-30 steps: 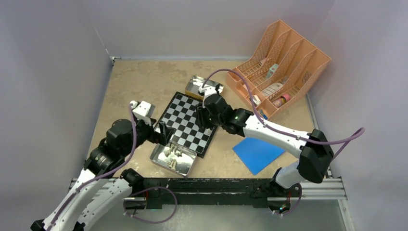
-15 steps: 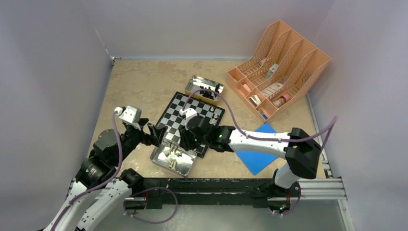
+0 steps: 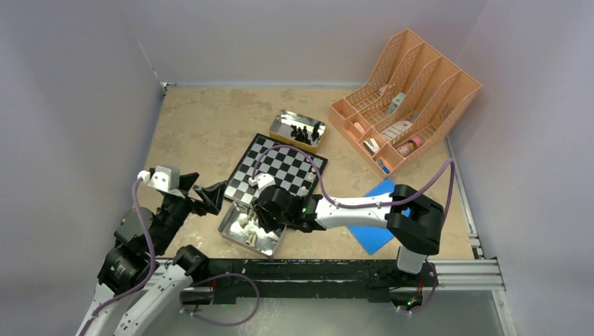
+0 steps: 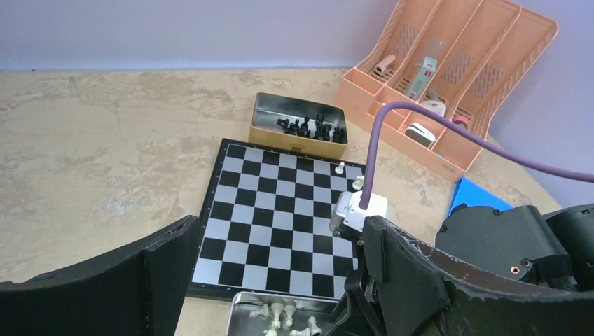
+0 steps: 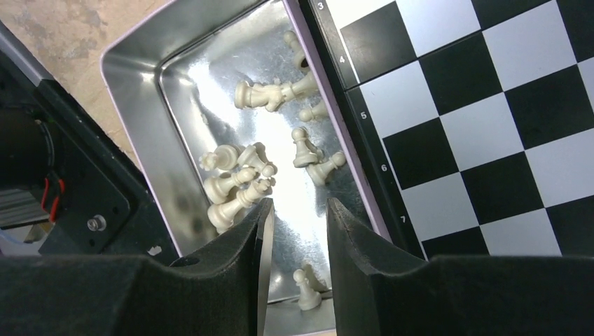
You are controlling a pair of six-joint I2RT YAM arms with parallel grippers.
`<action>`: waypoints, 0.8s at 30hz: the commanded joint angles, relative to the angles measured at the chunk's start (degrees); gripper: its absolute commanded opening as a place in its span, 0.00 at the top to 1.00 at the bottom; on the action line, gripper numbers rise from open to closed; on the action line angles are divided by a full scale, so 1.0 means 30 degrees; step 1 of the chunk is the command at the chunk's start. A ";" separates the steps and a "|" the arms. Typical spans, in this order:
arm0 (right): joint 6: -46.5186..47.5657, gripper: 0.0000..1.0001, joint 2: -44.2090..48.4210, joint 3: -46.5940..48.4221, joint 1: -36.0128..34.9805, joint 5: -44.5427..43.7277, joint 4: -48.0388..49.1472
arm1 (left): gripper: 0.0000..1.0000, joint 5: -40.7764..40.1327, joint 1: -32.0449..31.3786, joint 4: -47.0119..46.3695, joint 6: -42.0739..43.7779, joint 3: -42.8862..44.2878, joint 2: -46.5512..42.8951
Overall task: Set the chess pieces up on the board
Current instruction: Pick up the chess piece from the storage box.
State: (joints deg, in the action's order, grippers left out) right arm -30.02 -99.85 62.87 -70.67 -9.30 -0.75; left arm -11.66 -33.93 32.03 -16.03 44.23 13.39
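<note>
over the near tin [image 3: 228, 236], at the board's near edge: r. gripper [image 5: 294, 262] now hangs nose-down above the loose white pieces [image 5: 238, 185]. a sec ago it was over the middle of the board [image 3: 280, 168]; it has since crossed part of the board to get here. jaws have drawn in to a mid gap, nothing between them, no piece touched yet.

l. gripper [image 4: 280, 231]: backed off to the left and nearer the base, now apart from the near tin. fingers wide, empty, eased in only a touch.

pieces, status:
- four white ones [image 4: 340, 168] stand on the board's right edge squares.
- rest of white lie jumbled in the near tin, most on their sides.
- black pieces [image 4: 308, 127] all in the far tin.

assessment: r. arm is prob. going for the next white piece, and l. arm has cleared out to give it room. task is early, most squares bare. risk: pieces lie crowded and tipped, so a clean single pick needs care.
</note>
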 commanded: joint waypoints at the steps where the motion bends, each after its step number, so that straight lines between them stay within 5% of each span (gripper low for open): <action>1: -0.0852 0.64 -0.0193 0.1084 -0.0421 -0.0936 0.1077 | 0.15 -0.0829 -0.0098 -0.0523 -0.0650 -0.0061 -0.0615; 16: -0.2477 0.64 -0.2470 0.3017 -0.0992 -0.3522 -0.1179 | 0.17 -0.0918 -0.0098 -0.0657 -0.0640 -0.0153 -0.0950; 24: -0.0743 0.63 -0.3187 0.3525 -0.1138 -0.2897 -0.0734 | 0.17 -0.0889 -0.0107 -0.0658 -0.0633 -0.0181 -0.0861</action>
State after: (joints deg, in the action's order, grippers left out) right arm -35.05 -109.23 70.67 -73.56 -17.08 -3.73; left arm -13.74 -33.93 32.16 -17.41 44.12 10.72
